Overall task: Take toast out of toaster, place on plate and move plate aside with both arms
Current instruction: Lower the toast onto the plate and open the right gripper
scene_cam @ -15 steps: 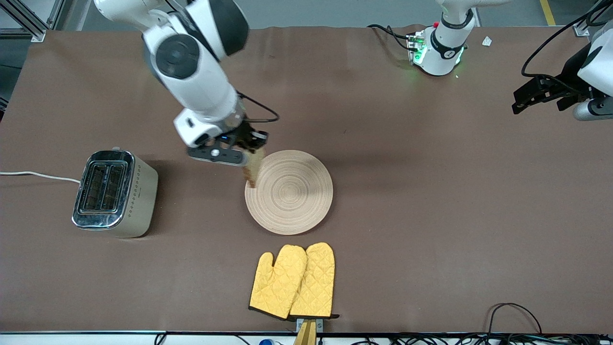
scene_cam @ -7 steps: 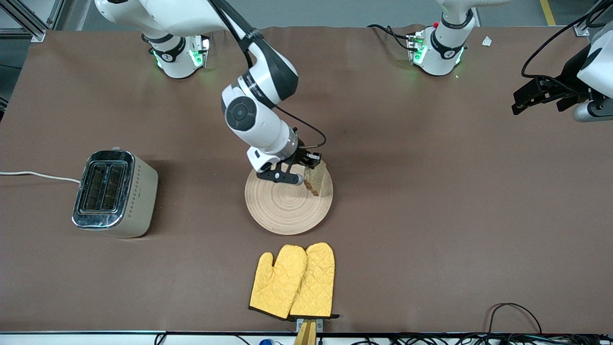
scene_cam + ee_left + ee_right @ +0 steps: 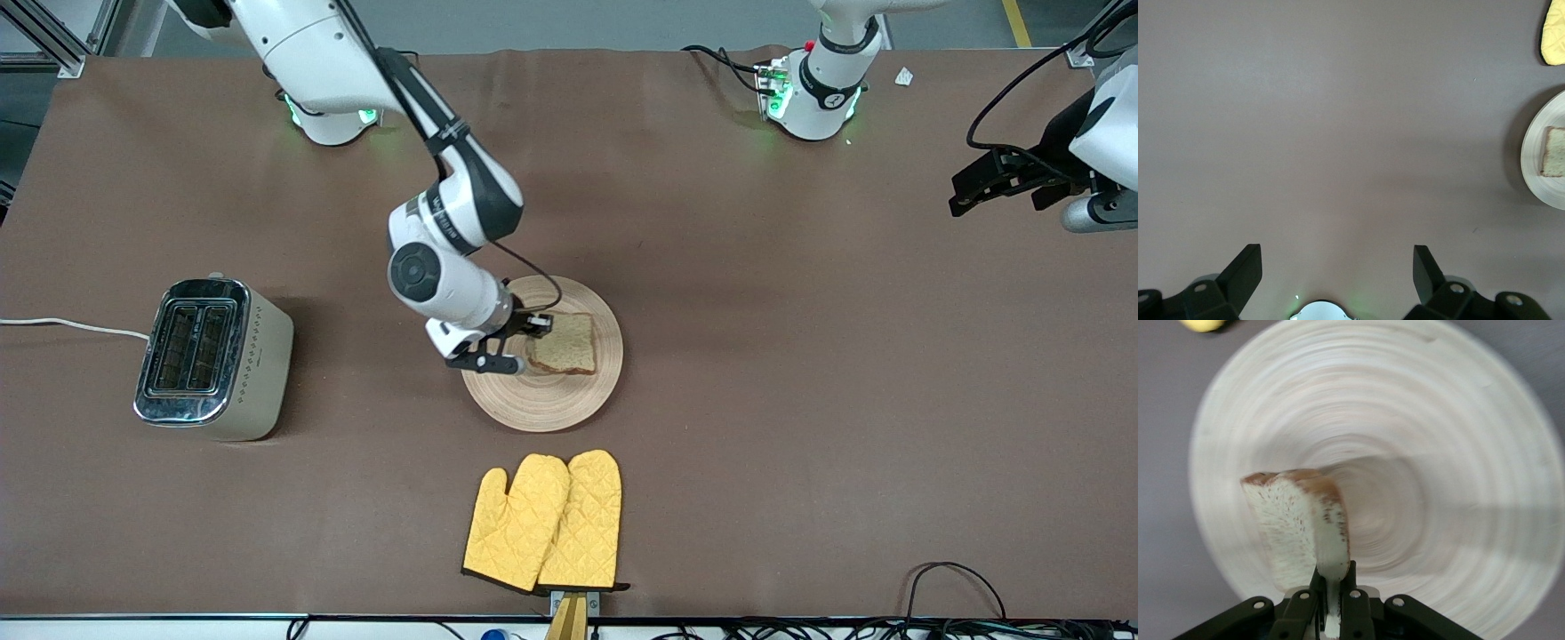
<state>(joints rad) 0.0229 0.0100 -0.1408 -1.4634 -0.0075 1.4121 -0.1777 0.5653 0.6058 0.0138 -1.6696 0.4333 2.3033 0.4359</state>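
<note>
The toast (image 3: 563, 343) is a light brown slice with a darker crust, lying low over the round beige wooden plate (image 3: 587, 396) in the middle of the table. My right gripper (image 3: 526, 340) is shut on one edge of the toast, over the plate's side toward the right arm's end. In the right wrist view the fingers (image 3: 1358, 603) pinch the slice (image 3: 1298, 523) above the plate (image 3: 1438, 453). My left gripper (image 3: 1000, 182) waits open and empty high over the left arm's end of the table; its wrist view shows its fingers (image 3: 1241, 273) wide apart, with the plate (image 3: 1538, 133) and toast (image 3: 1553, 152) at the edge.
A silver two-slot toaster (image 3: 212, 358) stands toward the right arm's end, its white cord running off the table. A pair of yellow oven mitts (image 3: 544, 522) lies nearer the front camera than the plate. Brown cloth covers the table.
My right gripper carried the toast from the plate's edge across and down over it, turning the slice from upright to nearly flat. The plate shifted slightly. The left arm barely moved.
</note>
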